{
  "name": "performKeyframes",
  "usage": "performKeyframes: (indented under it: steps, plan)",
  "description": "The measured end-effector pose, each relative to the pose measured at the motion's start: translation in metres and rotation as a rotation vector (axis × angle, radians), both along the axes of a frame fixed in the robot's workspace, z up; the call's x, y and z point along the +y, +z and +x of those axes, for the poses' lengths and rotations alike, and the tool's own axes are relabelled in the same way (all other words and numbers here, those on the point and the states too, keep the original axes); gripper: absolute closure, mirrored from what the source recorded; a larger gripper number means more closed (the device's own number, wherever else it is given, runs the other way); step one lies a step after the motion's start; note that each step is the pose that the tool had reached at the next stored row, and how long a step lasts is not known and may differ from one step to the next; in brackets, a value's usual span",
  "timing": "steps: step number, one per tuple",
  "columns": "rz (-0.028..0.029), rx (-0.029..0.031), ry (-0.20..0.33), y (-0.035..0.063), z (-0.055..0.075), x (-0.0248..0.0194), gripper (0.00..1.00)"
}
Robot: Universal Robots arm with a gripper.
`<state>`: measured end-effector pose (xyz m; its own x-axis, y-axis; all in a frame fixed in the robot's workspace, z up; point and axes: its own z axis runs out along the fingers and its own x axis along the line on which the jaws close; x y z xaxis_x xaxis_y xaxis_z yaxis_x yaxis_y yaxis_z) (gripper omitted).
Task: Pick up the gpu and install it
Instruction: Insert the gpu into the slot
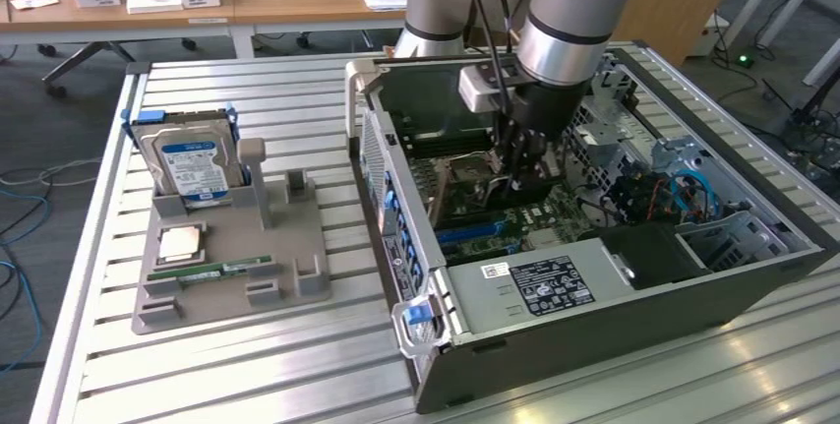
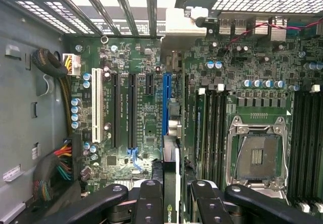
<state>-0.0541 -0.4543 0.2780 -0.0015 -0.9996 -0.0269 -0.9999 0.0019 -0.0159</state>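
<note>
Two jaws clamp the gpu (image 2: 170, 193) edge-on between them, over the blue slot (image 2: 165, 103).

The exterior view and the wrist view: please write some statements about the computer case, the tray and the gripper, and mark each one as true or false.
1. The gripper holds the graphics card inside the computer case. True.
2. The hard drive lies flat on the tray. False: it stands upright in it.
3. The memory stick lies on the tray. True.
4. The tray stands at the exterior view's right of the case. False: it stands at the left.
</note>
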Motion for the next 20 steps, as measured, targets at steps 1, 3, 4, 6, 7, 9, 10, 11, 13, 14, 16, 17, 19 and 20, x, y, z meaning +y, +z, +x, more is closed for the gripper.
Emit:
performKeyframes:
  steps: [1,3,4,6,7,9,10,11,13,14,16,17,19,20]
  plan:
    - [0.0004,-0.0001,0.000,-0.0002,-0.001,0.0000,0.74]
    - [0.0007,-0.0001,0.000,-0.0009,-0.003,-0.0001,0.74]
    - [0.0006,-0.0001,0.000,-0.0011,-0.003,-0.0001,0.74]
    - [0.0007,-0.0001,0.000,-0.0014,-0.005,0.0000,0.74]
    - [0.0008,-0.0001,0.000,-0.0015,-0.005,0.0000,0.74]
    - [0.0010,-0.0002,0.000,-0.0018,-0.007,0.0000,0.74]
    - [0.0011,-0.0002,0.000,-0.0019,-0.008,0.0001,0.74]
    - [0.0010,-0.0002,0.000,-0.0019,-0.009,0.0000,0.74]
    - [0.0008,-0.0002,0.000,-0.0019,-0.010,0.0000,0.74]
    - [0.0008,-0.0001,0.000,-0.0019,-0.011,0.0000,0.74]
    - [0.0008,-0.0001,0.000,-0.0019,-0.012,-0.0010,0.74]
    - [0.0007,-0.0001,0.000,-0.0019,-0.012,-0.0016,0.74]
    - [0.0007,-0.0001,0.000,-0.0019,-0.014,-0.0028,0.74]
    - [0.0009,-0.0002,0.000,-0.0020,-0.014,-0.0029,0.74]
